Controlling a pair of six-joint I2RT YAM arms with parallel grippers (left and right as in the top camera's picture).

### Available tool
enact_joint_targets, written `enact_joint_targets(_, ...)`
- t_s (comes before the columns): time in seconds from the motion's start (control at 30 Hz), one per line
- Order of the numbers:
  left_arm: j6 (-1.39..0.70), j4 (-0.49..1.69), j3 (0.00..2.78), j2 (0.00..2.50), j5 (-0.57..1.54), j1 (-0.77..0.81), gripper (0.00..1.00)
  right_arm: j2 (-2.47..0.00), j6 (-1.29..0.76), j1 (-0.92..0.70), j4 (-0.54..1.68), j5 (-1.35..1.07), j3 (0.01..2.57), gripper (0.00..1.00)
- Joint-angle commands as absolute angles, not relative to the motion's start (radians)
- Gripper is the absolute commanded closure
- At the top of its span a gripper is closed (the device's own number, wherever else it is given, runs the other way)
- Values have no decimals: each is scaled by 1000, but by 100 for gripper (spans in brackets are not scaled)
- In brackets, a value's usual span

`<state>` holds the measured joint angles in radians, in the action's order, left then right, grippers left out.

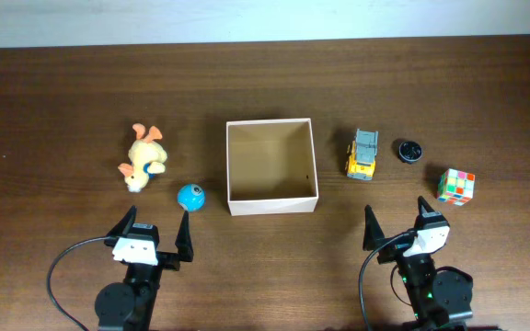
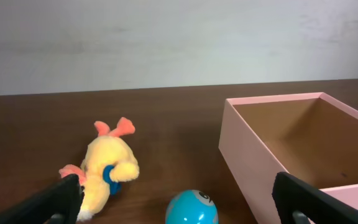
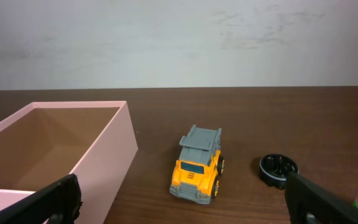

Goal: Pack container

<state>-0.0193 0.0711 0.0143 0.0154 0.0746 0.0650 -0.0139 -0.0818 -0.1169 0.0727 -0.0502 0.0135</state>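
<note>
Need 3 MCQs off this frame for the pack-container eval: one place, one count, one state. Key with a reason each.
1. Where is the blue ball?
A. inside the container
B. on the table outside the container, on the side of the plush duck
C. balanced on the container's rim

2. How many loose things lie outside the container?
A. three
B. five
C. seven

3. The left gripper and right gripper are:
A. both open, holding nothing
B. both shut, empty
C. one shut on a toy

Key:
1 B: the ball sits on bare wood near the duck.
2 B: duck, ball, toy truck, black round piece, puzzle cube.
3 A: each pair of fingers stands spread with nothing between.
</note>
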Motion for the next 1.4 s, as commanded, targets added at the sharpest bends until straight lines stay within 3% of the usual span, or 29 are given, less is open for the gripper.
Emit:
enact_joint_targets(0.0,-4,72,9,5,82,60,1,-5,-82,-123,74,-41,6,1)
enact_joint_targets(1.37,-4,72,9,5,82,60,1,-5,-83,-123,58,-23,6,1)
